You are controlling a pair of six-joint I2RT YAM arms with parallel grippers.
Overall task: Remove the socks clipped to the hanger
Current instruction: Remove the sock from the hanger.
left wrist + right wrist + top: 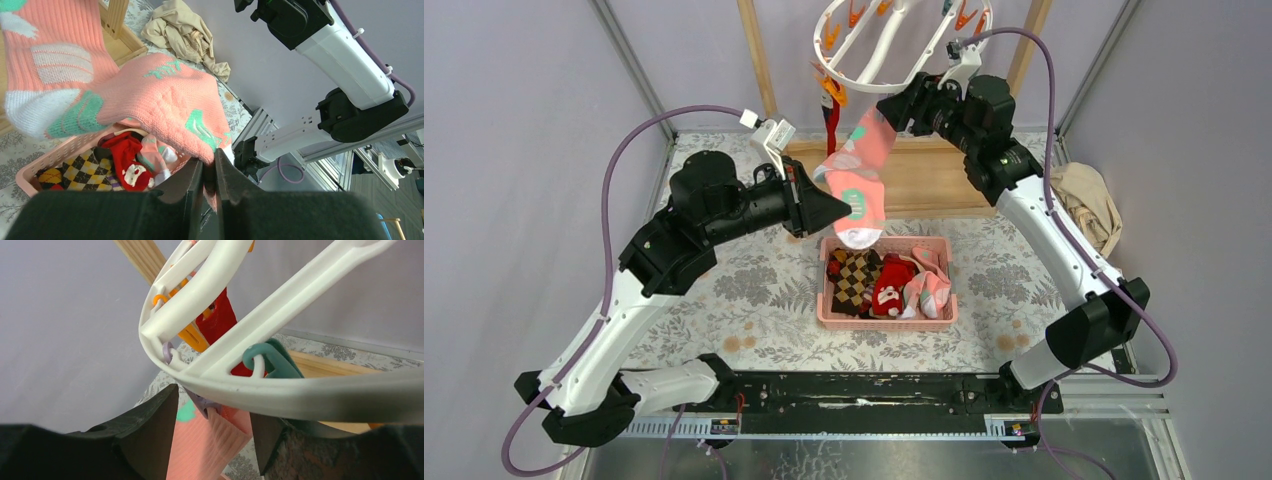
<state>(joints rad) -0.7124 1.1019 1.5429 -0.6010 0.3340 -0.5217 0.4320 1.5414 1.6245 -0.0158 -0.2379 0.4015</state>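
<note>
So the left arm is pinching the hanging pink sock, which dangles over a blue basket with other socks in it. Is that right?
Almost. The basket is pink, not blue, as the top external view shows. The rest holds: the left tool pinches the hanging pink sock above that basket, and other socks lie inside it.

Top view: fixed high above the near edge of the tabletop (724,290), looking down and forward over all of it, from well back.
Left wrist view: just behind the left gripper (210,159), facing across at the right arm (350,60), with the pink sock (165,100) filling the near field.
Right wrist view: behind the right gripper (214,410), tilted slightly down, looking through the hanger (300,390) from close by.
Shared: pink sock in all three; basket (884,322) in top and left wrist.
</note>
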